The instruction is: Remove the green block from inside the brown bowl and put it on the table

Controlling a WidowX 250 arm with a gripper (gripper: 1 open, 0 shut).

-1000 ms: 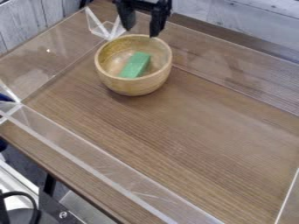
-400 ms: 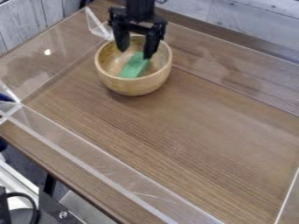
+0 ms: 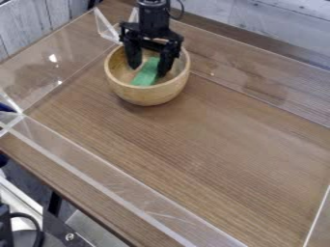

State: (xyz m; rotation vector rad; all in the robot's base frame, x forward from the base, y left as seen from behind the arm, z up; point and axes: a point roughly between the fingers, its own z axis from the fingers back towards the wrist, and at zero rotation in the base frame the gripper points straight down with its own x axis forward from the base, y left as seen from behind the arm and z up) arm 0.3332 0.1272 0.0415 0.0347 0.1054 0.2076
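While our gripper (image 3: 152, 66) hangs with jaws spread wide astride the green block (image 3: 151, 71) inside the brown bowl (image 3: 146, 90), upper centre, we risk a finger catching the rim and tipping it.

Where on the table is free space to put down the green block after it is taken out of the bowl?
The table is bare in front of the brown bowl, toward the near plastic wall, and to its right. It is crowded only at the bowl, where the open gripper straddles the green block.
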